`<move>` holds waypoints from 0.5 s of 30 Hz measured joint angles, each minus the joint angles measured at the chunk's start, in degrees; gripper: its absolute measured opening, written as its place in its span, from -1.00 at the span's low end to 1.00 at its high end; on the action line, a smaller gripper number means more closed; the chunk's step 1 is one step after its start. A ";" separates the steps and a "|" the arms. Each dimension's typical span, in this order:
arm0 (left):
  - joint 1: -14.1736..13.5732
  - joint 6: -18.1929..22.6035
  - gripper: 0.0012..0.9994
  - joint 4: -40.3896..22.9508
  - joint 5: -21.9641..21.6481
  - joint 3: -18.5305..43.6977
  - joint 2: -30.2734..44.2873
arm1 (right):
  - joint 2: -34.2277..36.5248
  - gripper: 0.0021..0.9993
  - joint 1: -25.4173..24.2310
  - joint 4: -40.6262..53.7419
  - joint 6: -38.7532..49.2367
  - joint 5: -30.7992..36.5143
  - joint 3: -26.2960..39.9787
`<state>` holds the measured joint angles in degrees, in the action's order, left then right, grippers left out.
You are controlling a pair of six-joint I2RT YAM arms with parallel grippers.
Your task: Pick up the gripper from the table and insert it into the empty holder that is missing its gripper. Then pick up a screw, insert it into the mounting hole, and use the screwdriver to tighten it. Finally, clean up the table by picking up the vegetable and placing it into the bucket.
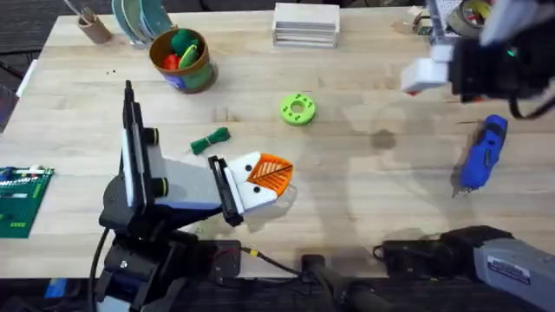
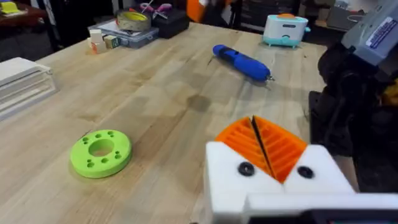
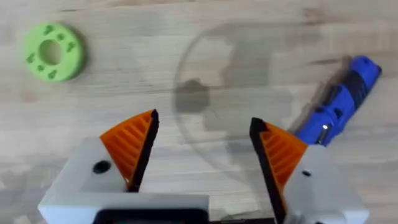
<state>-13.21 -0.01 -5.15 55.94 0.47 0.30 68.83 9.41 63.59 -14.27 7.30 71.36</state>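
My left gripper (image 1: 276,178) rests low over the table's front middle, its orange ribbed pads (image 2: 277,146) pressed together with nothing visible between them. My right gripper (image 3: 205,149) hovers high at the far right (image 1: 427,74), open over bare wood. The blue screwdriver (image 1: 483,154) lies on the right side, seen also from the left wrist (image 2: 241,62) and beside the right fingers (image 3: 339,102). The dark green vegetable (image 1: 211,140) lies left of centre. The bucket (image 1: 182,59) stands at the back left with colourful items inside. The loose gripper, the empty holder and the screw are out of view.
A lime-green disc with holes (image 1: 297,108) sits mid-table (image 2: 101,151) (image 3: 53,51). A white stacked box (image 1: 305,24) stands at the back centre, a brown cup (image 1: 94,28) at the back left. A green circuit board (image 1: 22,199) lies at the left edge.
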 joint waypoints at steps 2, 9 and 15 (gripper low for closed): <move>0.00 0.00 -0.98 0.00 0.02 0.00 0.01 | -2.45 0.94 -3.72 -1.14 -0.96 -0.01 -3.19; 0.00 0.00 -0.98 0.00 0.01 0.00 0.01 | -7.70 0.94 -16.52 -3.80 -4.86 0.12 -10.91; 0.00 0.00 -0.98 0.00 0.00 0.00 0.01 | -7.57 0.94 -28.71 -8.91 -10.41 2.78 -14.51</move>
<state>-13.21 -0.01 -5.15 55.94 0.47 0.32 61.26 -19.30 54.69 -24.68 10.08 56.85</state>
